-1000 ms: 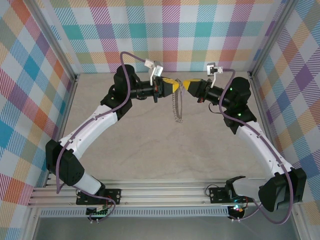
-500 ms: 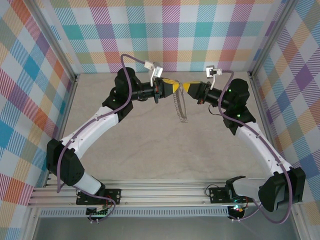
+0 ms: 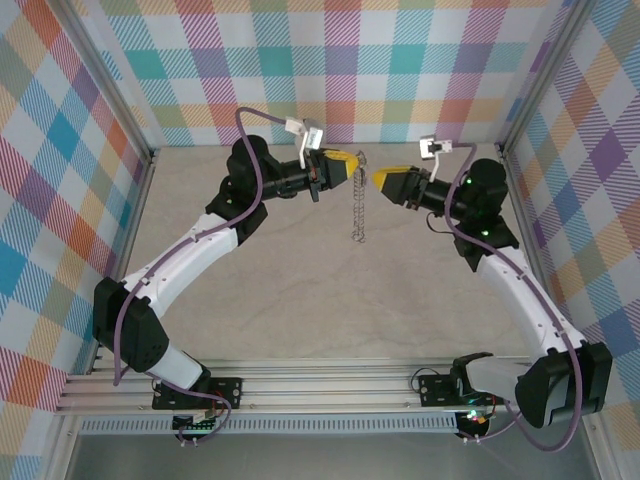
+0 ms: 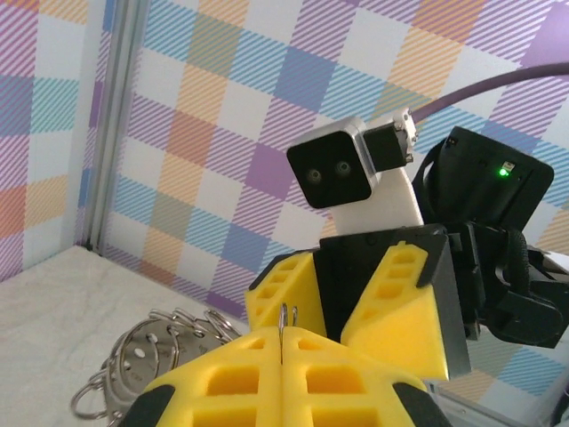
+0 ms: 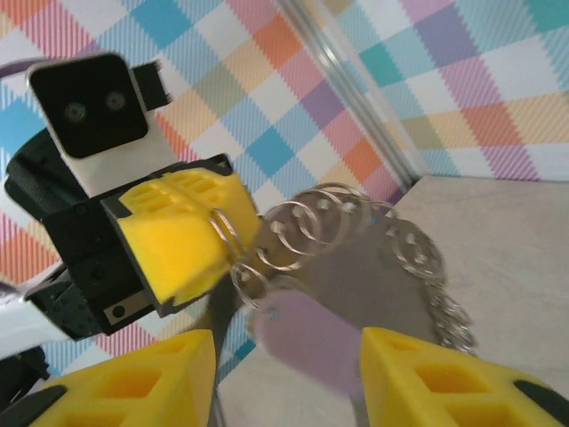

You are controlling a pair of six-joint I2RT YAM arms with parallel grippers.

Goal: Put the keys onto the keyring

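Observation:
The keyring (image 3: 357,205) hangs above the table as a thin ring strung with several small wire rings and silvery pieces. My left gripper (image 3: 352,162) is shut on its top; in the left wrist view the wire (image 4: 283,320) sticks up between the closed yellow fingers (image 4: 222,374). My right gripper (image 3: 380,180) stands open just to the right, apart from the ring. In the right wrist view its fingers (image 5: 133,382) flank a blurred lilac tag (image 5: 311,329) hanging with the keyring (image 5: 356,231). I cannot tell the keys apart from the silvery pieces on the ring.
The beige table (image 3: 300,300) is walled by checked panels (image 3: 60,150) on the left, the back and the right. An aluminium rail (image 3: 330,385) with both arm bases runs along the near edge.
My right gripper has opened and drawn back to the right, off the ring. The keyring has swung and now hangs straight down from the left gripper, which stays shut.

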